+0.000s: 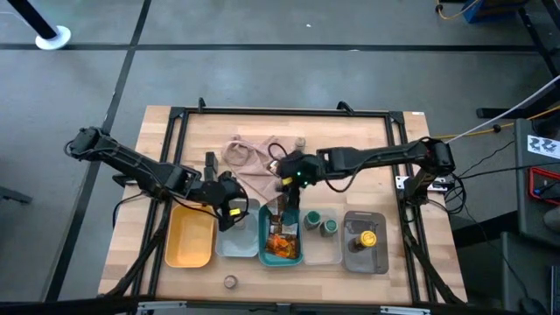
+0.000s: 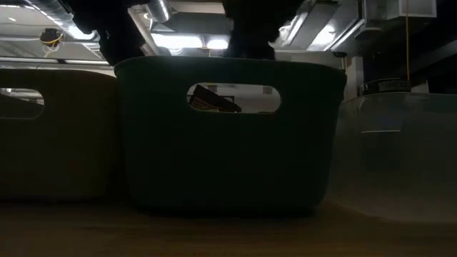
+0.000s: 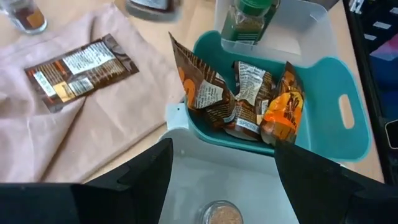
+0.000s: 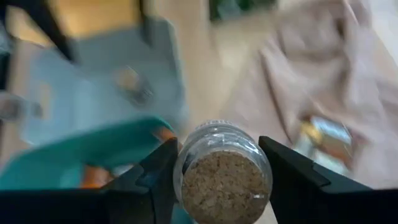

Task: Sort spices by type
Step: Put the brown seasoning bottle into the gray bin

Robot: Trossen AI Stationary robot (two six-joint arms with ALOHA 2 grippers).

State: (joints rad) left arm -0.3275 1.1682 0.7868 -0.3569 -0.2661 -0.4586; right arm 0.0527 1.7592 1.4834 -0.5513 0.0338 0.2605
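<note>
In the right wrist view my right gripper (image 4: 221, 163) is shut on a small clear jar (image 4: 222, 177) with a tan, grainy end facing the camera. In the high view this gripper (image 1: 288, 186) hovers between the beige-pink cloth (image 1: 254, 166) and the teal tray (image 1: 265, 248) of orange-brown packets (image 3: 249, 93). My left gripper (image 3: 224, 171) is open above the pale grey tray (image 1: 226, 243). A tan-topped jar (image 3: 222, 214) rests in that tray below its fingers. One packet (image 3: 81, 68) lies flat on the cloth. My right gripper pinches the jar by its clear side wall (image 4: 186, 155) between the two fingers, one on each opposite side. The jar is lifted clear above the table. Which end of the jar points toward the camera, I cannot tell.
A yellow tray (image 1: 191, 238) sits left of the pale grey one. The clear tray (image 1: 337, 249) holds green-lidded jars (image 1: 321, 222), and a darker grey tray (image 1: 378, 260) holds a yellow-lidded jar (image 1: 367, 237). One jar (image 1: 230, 282) stands alone near the table's near edge. The teal tray (image 2: 228, 143) fills the low view.
</note>
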